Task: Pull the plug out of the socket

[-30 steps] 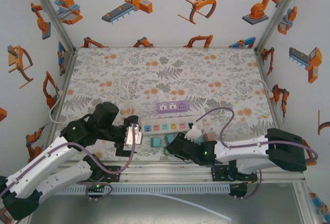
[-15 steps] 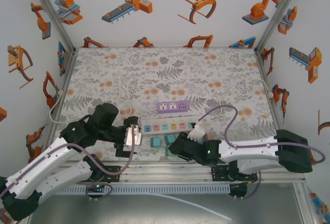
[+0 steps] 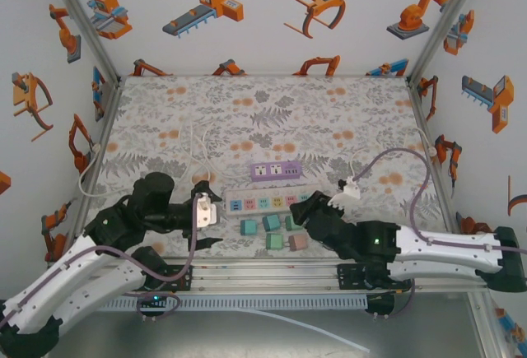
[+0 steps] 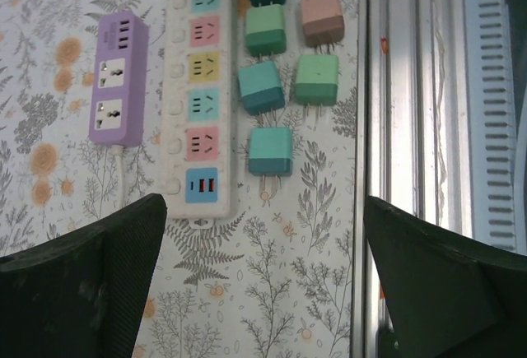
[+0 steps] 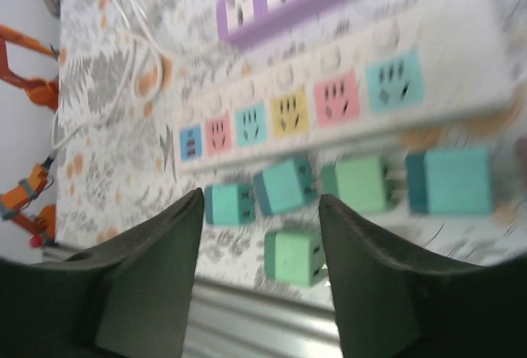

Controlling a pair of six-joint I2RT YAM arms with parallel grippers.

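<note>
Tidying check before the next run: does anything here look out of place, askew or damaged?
Nothing looks damaged or spilled. The one untidy thing is the loose plugs. They lie in an uneven cluster near the table's front edge, beside the white power strip, not in a neat row. Every socket visible on that strip is empty.

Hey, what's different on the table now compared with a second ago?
The right gripper opened, empty, and its arm swung out to the right, uncovering loose plugs beside the white power strip. The left gripper backed off slightly leftward, open as before. That strip and the purple strip stayed put.
</note>
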